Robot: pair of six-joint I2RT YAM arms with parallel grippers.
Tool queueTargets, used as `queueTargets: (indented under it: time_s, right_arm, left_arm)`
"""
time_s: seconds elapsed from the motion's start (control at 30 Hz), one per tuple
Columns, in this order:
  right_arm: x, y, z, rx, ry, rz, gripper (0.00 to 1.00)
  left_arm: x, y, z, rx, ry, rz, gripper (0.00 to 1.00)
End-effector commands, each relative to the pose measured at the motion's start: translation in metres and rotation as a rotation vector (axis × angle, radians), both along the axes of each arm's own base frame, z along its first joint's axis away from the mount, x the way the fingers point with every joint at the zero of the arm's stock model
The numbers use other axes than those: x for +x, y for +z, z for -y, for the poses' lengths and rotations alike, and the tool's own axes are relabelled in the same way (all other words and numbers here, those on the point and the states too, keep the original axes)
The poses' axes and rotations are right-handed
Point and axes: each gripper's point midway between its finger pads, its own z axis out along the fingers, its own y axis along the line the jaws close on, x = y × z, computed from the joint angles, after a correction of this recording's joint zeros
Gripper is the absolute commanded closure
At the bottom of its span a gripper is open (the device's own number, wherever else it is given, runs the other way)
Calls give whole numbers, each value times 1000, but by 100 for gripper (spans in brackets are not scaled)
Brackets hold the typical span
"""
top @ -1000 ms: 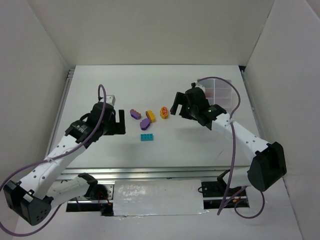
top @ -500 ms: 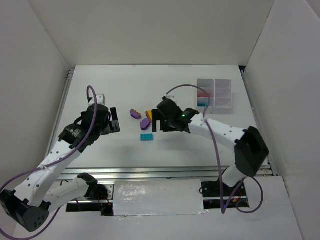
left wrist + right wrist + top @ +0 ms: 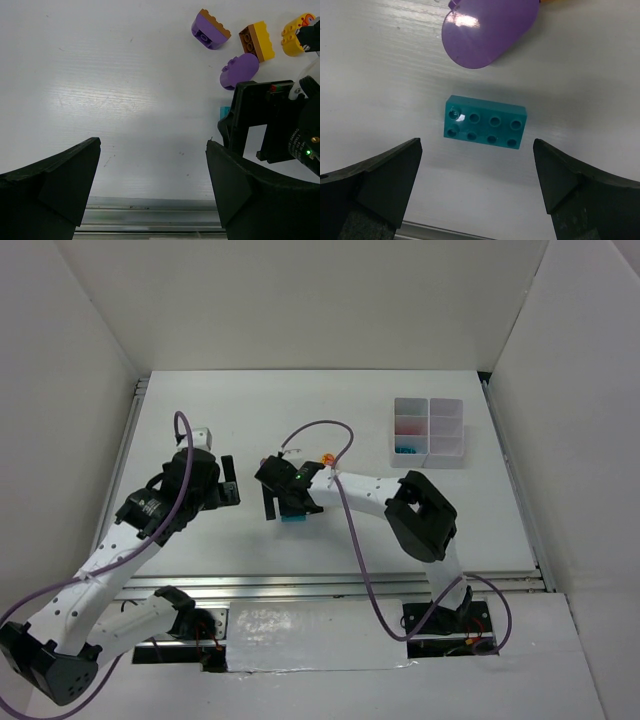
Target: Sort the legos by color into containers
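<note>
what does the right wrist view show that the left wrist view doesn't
Only the right wrist: the whole cyan brick, eight studs up, flat between the fingers of the open right gripper.
Only the left wrist: a purple brick, a yellow and brown brick, a yellow rounded piece, the right gripper's body from outside, and the open left gripper.
Both: the purple oval piece next to the cyan brick, of which the left wrist catches just a sliver.

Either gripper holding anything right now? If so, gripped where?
Nothing is held. The right gripper is open over the cyan brick, with its fingers clear of it. The left gripper is open with nothing between its fingers.
</note>
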Motion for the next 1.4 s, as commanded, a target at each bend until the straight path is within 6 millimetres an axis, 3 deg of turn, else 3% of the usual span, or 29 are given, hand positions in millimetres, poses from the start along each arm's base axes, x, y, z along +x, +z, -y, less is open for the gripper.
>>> queueTargets:
  time_s: [0.0,0.37,0.47,0.5,0.53,0.57,0.6,0.67,0.73,0.87,0.9,0.93,1.0,1.07,1.1,1.17,1.2,1.37]
  right_arm:
    - [5,4,4,-41,-41,27,0]
    - [5,-30,-4,-62,-14,-15,3]
    - [4,-34,-2,-68,-11,-11,20]
    - [6,-28,-6,-41,-8,5,35]
    - [5,-25,-7,-31,-2,9,44]
    - [5,-23,-6,-26,4,13,65]
    - [4,-9,-3,-9,-1,35,96]
    - [3,-2,-4,10,5,47,99]
    - [2,24,1,56,9,85,99]
    - [14,72,30,106,24,153,98]
    - [21,89,45,145,26,165,98]
    - [26,97,52,154,45,184,98]
    - [46,111,86,109,65,231,99]
    - [65,117,115,54,65,263,100]
    - [82,119,144,19,4,266,100]
    - [101,124,172,-21,-48,280,100]
    - [114,126,200,-62,-102,292,100]
    - [148,132,257,-178,-189,355,100]
  left_arm:
    - [5,17,4,-24,-26,56,0]
    - [4,20,6,-34,-48,67,0]
    - [4,20,7,-36,-55,68,0]
    - [4,19,8,-36,-59,68,1]
    - [4,19,8,-36,-59,67,0]
    - [4,19,8,-34,-61,64,0]
    - [4,19,9,-35,-65,65,0]
    - [4,19,8,-32,-62,63,0]
    - [4,19,8,-34,-62,67,0]
    - [4,20,8,-35,-64,69,0]
    - [4,20,8,-35,-65,70,1]
    - [4,20,8,-36,-66,70,0]
    - [4,20,10,-39,-73,68,0]
    - [4,20,10,-42,-75,71,0]
    - [4,21,10,-42,-79,72,1]
    - [3,22,10,-45,-77,78,0]
    - [3,22,10,-46,-80,80,1]
    - [3,21,15,-55,-108,77,0]
